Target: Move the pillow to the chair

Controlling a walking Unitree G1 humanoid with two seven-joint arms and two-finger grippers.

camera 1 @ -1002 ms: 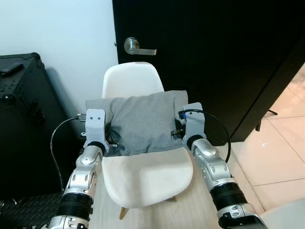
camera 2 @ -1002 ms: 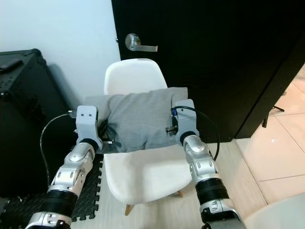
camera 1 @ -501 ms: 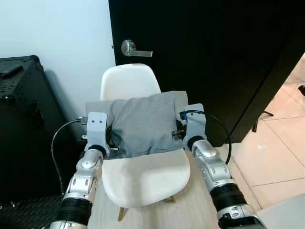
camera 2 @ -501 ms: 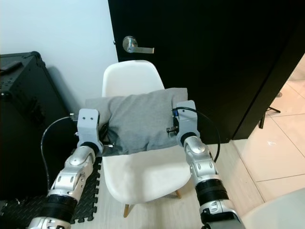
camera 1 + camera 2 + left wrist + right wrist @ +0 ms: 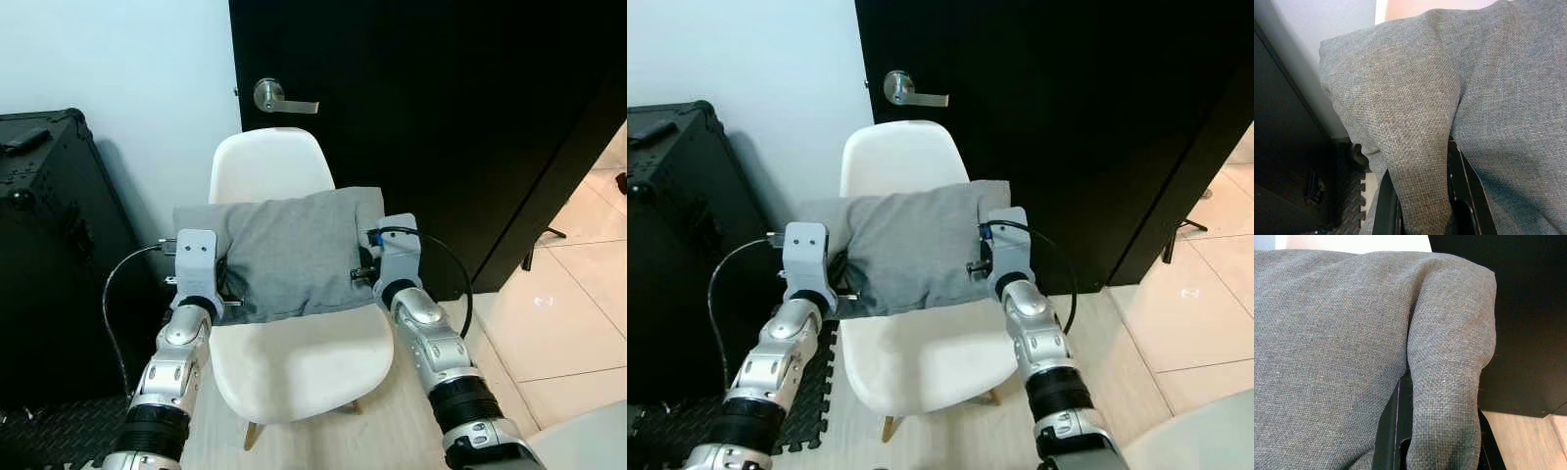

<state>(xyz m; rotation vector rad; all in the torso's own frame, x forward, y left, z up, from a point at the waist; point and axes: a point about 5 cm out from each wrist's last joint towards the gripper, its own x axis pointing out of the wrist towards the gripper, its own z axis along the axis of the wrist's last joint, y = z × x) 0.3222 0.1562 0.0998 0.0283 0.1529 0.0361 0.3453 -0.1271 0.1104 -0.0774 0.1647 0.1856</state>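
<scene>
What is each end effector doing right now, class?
Left end effector: shut on a fold of the grey pillow.
Right end effector: shut on the pillow's other end, above the white chair.

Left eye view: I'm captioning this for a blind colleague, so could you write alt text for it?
A grey pillow is held above the seat of a white chair, with the left gripper pinching one end and the right gripper the other. Behind the chair is a black door with a silver lever handle, and to its left is a black case.
</scene>
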